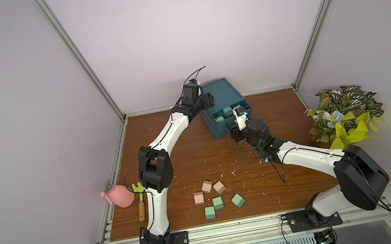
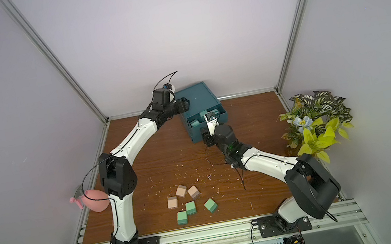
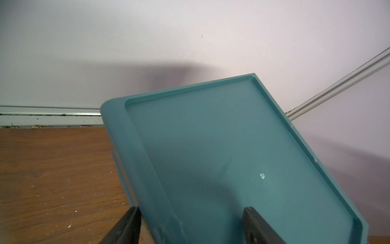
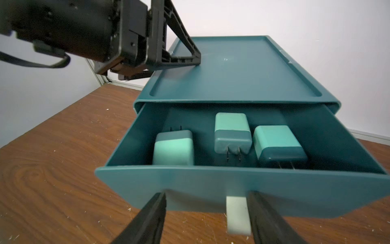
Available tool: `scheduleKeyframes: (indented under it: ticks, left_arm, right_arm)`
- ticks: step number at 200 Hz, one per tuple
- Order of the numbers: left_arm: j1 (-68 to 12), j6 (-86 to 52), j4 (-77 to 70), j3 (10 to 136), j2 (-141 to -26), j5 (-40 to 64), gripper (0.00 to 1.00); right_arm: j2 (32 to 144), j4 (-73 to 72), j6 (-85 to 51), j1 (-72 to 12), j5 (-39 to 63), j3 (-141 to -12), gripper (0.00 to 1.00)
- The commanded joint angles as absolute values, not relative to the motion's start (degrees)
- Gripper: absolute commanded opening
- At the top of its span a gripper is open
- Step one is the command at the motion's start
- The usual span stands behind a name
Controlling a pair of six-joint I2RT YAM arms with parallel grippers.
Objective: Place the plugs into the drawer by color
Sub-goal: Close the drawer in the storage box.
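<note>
The dark teal cabinet (image 1: 220,92) stands at the back of the table with its top drawer (image 4: 232,186) pulled out. Three teal-blue plugs (image 4: 232,133) lie inside it. My right gripper (image 4: 206,195) is open in front of the drawer, with the white pull tab (image 4: 237,213) between its fingers, close to one of them. My left gripper (image 3: 192,209) clamps the cabinet's top left edge, one finger (image 4: 196,60) on the top and the other against the side wall. Three peach plugs (image 1: 206,186) and three mint green plugs (image 1: 217,202) lie near the front in both top views.
A pink spray bottle (image 1: 120,195) and a green fork tool with a wooden handle (image 1: 140,200) lie at the left edge beside my left arm. A leafy artificial plant (image 1: 342,115) stands at the right. White crumbs are scattered over the wooden table (image 1: 195,155).
</note>
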State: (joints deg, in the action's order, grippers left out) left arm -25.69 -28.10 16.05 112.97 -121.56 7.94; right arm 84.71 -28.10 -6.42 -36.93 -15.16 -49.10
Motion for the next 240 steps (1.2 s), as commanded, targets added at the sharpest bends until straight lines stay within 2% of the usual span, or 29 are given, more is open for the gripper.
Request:
scheduleKeyframes:
  ticks: [1,99,185,207,240]
  left_arm:
    - [-26.1,-27.65,20.42,111.18,-121.99,9.76,0.7]
    - [-26.19,-27.77,20.38,111.18,-122.26,9.76,0.7]
    - [-26.17,-27.82,20.38,111.09,-122.52,9.76,0.7]
    - [-26.19,-27.69,20.39,111.1,-122.6,9.68,0.7]
    - [-26.19,-27.62,20.31,111.01,-122.7,9.62,0.7]
  right_arm:
    - [86.09,-33.84,-6.15,-36.56,-14.46,-52.36,0.68]
    - [95.51,-39.19,-8.04,-34.72,-10.82,-58.77,0.68]
    - [99.35,-39.91,-9.4,-34.09,-8.97,-61.43,0.68]
    - [97.34,-40.2,-10.56,-34.0,-7.81,-59.97,0.67]
    - [89.35,-46.17,-17.24,-33.61,-5.58,-49.31,0.67]
